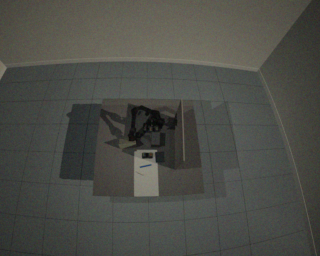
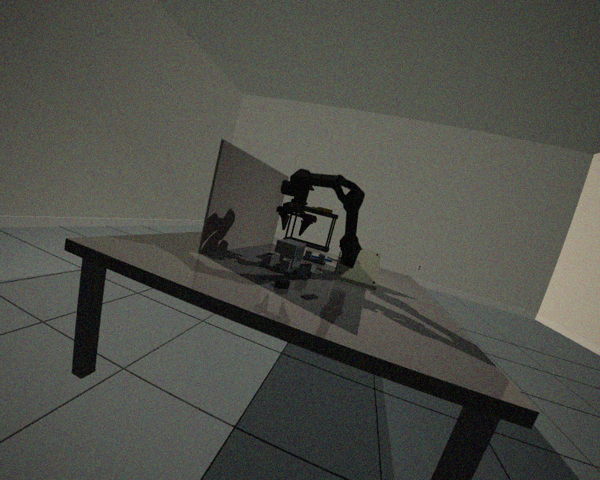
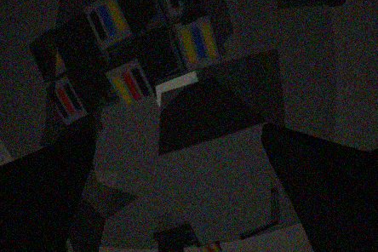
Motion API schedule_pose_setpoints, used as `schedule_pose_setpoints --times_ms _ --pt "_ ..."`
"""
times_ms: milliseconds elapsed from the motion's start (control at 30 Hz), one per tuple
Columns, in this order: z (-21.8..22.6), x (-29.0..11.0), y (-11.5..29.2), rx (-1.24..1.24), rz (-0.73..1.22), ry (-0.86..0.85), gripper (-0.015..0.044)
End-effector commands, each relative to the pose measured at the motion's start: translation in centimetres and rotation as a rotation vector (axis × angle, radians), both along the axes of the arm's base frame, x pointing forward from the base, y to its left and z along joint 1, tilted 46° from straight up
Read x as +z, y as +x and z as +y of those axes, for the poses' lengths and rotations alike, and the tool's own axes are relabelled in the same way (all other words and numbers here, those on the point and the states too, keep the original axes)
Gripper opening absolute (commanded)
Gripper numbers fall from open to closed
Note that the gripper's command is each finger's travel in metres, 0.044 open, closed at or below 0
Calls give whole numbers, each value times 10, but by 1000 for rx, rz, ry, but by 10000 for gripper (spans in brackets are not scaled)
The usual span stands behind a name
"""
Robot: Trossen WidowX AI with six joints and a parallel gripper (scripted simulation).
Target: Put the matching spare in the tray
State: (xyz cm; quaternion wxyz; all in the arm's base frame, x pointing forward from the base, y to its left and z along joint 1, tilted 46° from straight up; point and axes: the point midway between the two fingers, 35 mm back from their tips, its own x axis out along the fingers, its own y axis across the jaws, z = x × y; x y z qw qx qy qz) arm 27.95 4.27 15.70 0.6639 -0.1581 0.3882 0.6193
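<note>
The black six-joint arm (image 2: 351, 206) rises right of centre in the exterior view and bends left, its gripper (image 2: 295, 223) pointing down, fingers wide apart and empty, above the pale grey mounted unit (image 2: 288, 250). Small dark spares with striped labels (image 3: 195, 41) lie upper left in the wrist view.

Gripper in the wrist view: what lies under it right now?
Under the open, empty gripper: several spares with coloured stripe labels, beside a grey block. Shadow hides parts of them; no code is readable.
</note>
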Motion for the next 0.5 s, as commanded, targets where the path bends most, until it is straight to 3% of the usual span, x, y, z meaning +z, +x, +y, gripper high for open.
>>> schedule_pose_setpoints --times_ms 0,367,467 --pt "25 4 -36 257 -226 42 440" --pt "25 4 -36 257 -226 42 440" --pt "34 -3 -37 257 -226 41 361"
